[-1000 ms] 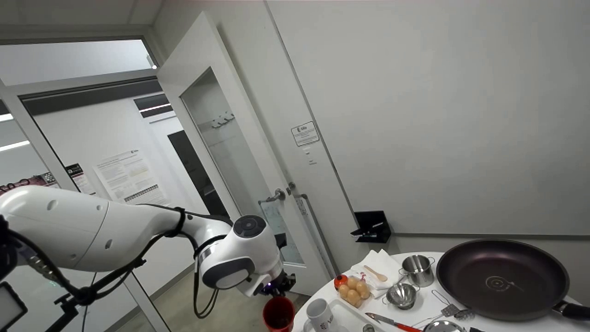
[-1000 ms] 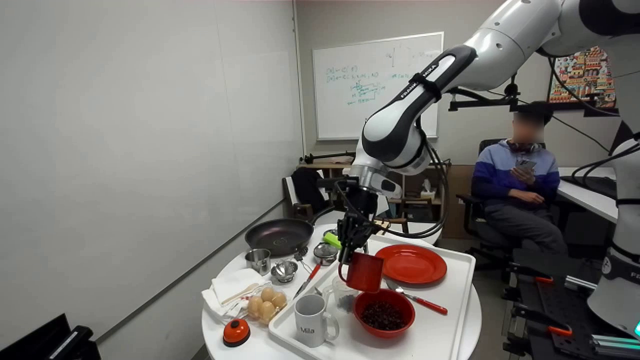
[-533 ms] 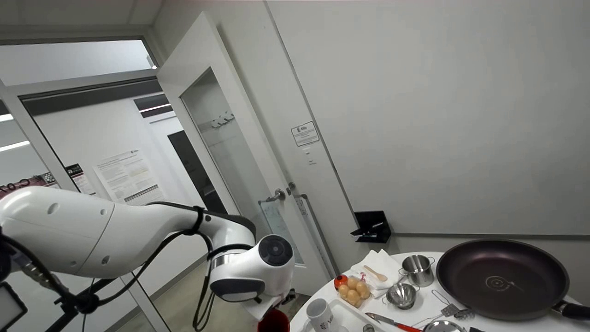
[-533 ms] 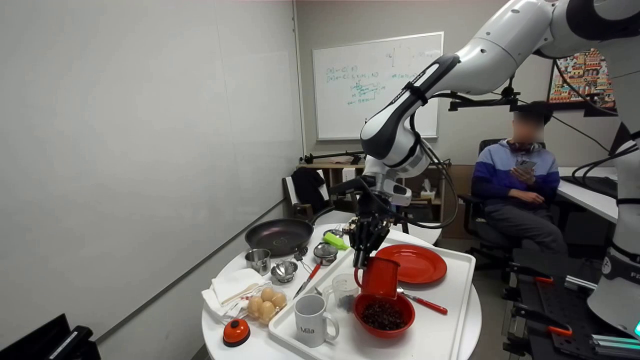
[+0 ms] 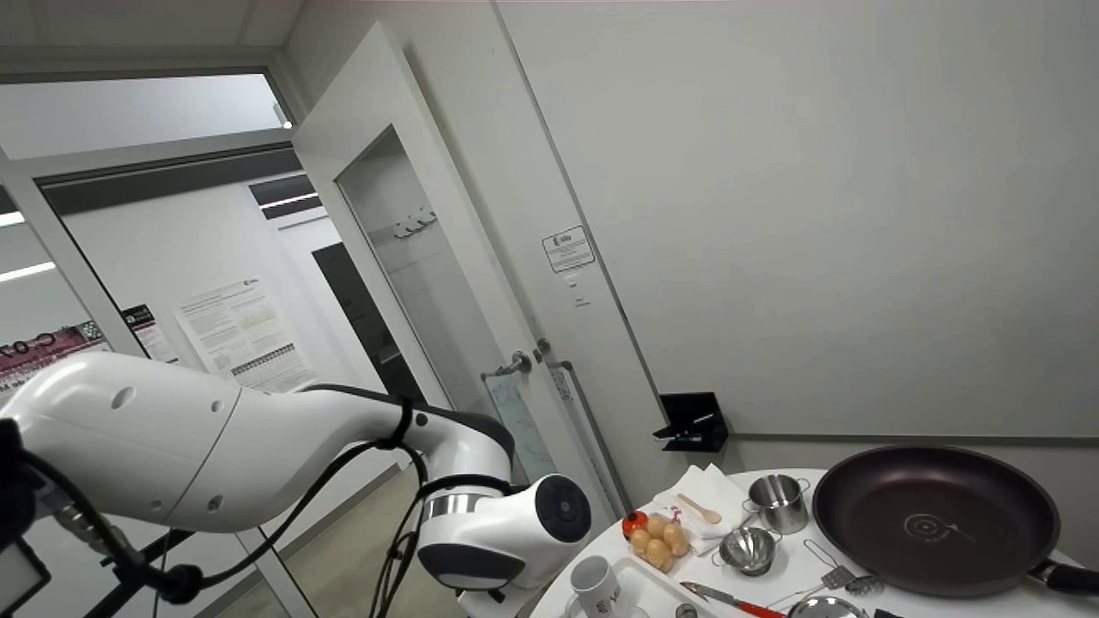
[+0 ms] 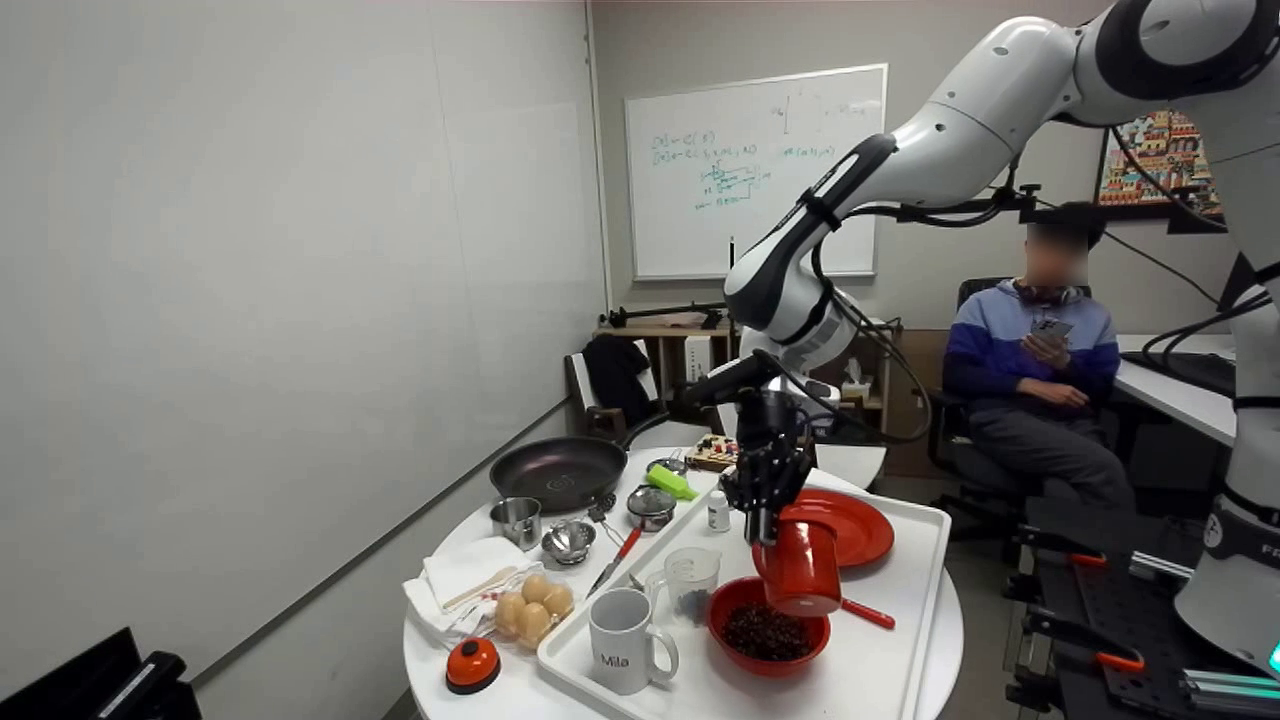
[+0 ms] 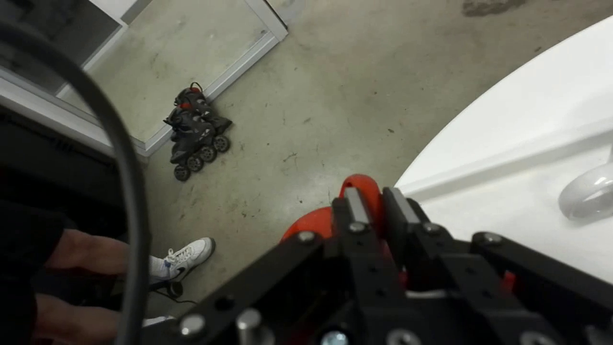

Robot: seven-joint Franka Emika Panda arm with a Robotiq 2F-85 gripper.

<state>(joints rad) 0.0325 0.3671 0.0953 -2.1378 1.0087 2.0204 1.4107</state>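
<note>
My gripper (image 7: 372, 194) is shut on the handle of a red mug (image 6: 805, 570), with the handle loop showing between the fingers in the wrist view. In an exterior view the mug hangs over the tray, its base turned partly towards the camera. It overlaps the right edge of a red bowl (image 6: 762, 664) of dark small pieces; whether they touch I cannot tell. A red plate (image 6: 862, 530) lies behind the mug, partly covered. Beside the bowl stand a clear measuring cup (image 6: 690, 575) and a white mug (image 6: 620, 650). The mug's inside is hidden.
The white tray (image 6: 905, 640) sits on a round white table. A red-handled utensil (image 6: 868, 613) lies on it, near a small white bottle (image 6: 718, 511). Eggs (image 6: 533, 608), metal pots and a large pan (image 6: 558, 472) stand alongside. A person's leg (image 7: 91, 251) appears in the wrist view.
In an exterior view the gripper and red mug have moved right across the bowl, and the mug has tipped back so its base shows. The white bottle has come into sight.
</note>
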